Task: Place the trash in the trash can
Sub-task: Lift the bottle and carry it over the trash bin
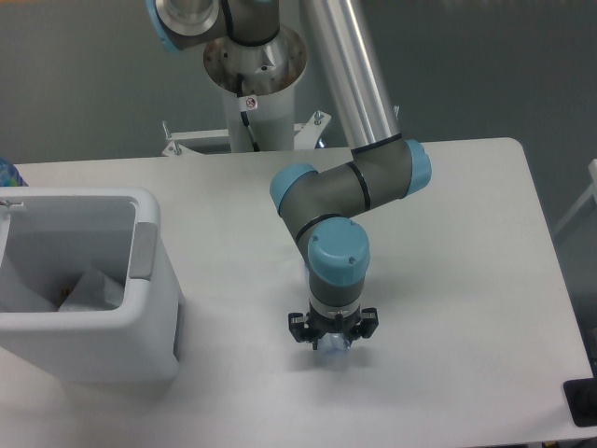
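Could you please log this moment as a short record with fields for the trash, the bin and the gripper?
wrapper: crumpled, inside the trash can
bottle: clear, on the table under the gripper, mostly hidden by it
trash can: white, upright, at the table's left side
gripper: pointing down at the bottle; jaws visible, partly open
table: white
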{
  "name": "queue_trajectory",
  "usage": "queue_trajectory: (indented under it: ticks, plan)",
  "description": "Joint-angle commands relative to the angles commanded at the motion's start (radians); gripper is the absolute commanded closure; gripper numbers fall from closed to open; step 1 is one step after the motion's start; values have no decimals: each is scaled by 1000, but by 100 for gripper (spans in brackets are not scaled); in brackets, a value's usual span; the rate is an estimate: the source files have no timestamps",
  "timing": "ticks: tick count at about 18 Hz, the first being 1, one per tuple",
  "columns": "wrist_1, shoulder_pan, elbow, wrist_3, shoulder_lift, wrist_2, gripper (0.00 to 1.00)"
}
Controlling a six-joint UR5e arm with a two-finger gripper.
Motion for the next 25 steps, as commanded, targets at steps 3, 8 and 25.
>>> queue_trajectory:
  ticks: [3, 8, 25]
  plan:
    - [-3, 2, 43, -3, 35, -11, 40]
    - [-3, 15, 219, -127, 58, -173, 40]
    - [11, 48, 361, -344, 242, -434, 40]
